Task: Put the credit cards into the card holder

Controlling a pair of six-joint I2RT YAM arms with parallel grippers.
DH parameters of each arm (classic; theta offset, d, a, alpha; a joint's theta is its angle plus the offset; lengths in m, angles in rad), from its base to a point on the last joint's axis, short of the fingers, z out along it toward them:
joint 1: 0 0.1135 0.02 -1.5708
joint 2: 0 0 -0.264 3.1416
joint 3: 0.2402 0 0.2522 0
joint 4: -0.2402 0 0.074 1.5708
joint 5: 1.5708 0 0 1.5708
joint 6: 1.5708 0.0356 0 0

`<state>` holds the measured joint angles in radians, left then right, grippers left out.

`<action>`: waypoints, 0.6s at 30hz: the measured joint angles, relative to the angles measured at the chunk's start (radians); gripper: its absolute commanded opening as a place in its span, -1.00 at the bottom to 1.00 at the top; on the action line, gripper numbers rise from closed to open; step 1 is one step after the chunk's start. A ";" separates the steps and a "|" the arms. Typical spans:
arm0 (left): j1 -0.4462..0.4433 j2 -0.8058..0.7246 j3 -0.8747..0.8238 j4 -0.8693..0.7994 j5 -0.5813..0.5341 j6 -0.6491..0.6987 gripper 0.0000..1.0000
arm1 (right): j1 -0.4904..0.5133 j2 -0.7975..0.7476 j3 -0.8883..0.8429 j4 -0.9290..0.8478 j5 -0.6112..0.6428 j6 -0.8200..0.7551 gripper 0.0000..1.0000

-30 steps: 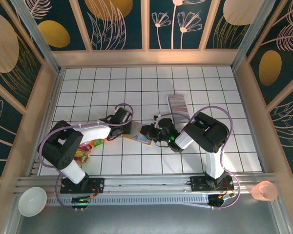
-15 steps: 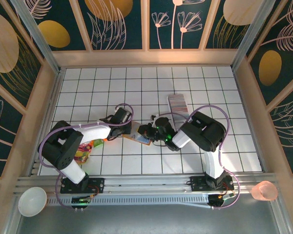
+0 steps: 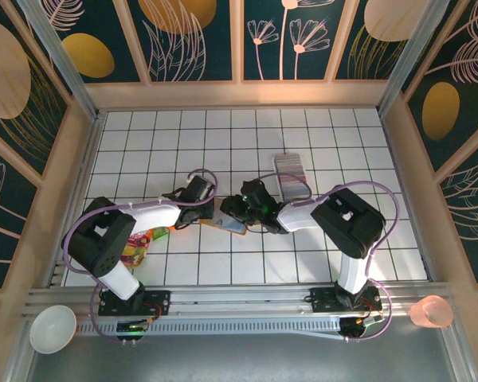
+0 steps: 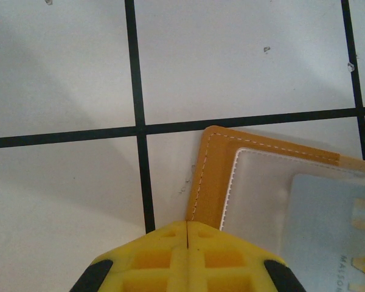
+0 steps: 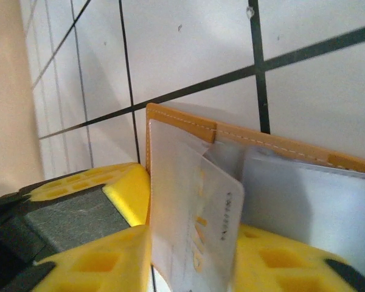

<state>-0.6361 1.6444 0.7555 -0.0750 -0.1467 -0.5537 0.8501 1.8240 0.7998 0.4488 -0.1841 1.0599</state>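
At the middle of the table [image 3: 143,143], between the two arms, one credit card [image 5: 194,219] is nosed in at the clear window of the card holder [image 5: 182,121]. Its long axis runs from my right gripper [image 5: 191,238] toward the pocket, and the trailing end seems lifted off the tiles toward the wrist camera.

I judge the card light, stiff and slick, with a little spring. The place to take it is flat on both faces at the trailing end, so it can be pushed lengthwise without buckling.

The holder lies opened out, pale inside up. In the top view its long side runs left to right, slightly skewed. It is soft leather with little weight, so I expect it to skate on the tiles unless pinned.

The right gripper's fingers stand parted either side of the card, wider than its thickness, so I take the card as released. The left gripper [image 4: 187,234] is fully closed with nothing between its tips. They sit at the holder's edge by one corner, apparently pressing it down.

Beyond the right arm, the other credit cards [image 3: 289,169] stand on edge in a row.
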 measured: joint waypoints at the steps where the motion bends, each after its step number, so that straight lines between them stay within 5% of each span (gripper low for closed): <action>1: 0.000 -0.001 0.000 0.000 0.000 0.000 -1.00 | 0.001 -0.005 0.011 -0.032 0.009 -0.012 -0.20; 18: -0.016 -0.031 -0.053 0.059 0.089 -0.039 -1.00 | 0.010 -0.010 0.100 -0.257 0.039 -0.087 -0.26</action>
<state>-0.6521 1.6131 0.7029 -0.0162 -0.0578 -0.5922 0.8604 1.8141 0.8993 0.1917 -0.1455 0.9733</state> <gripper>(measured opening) 0.039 0.371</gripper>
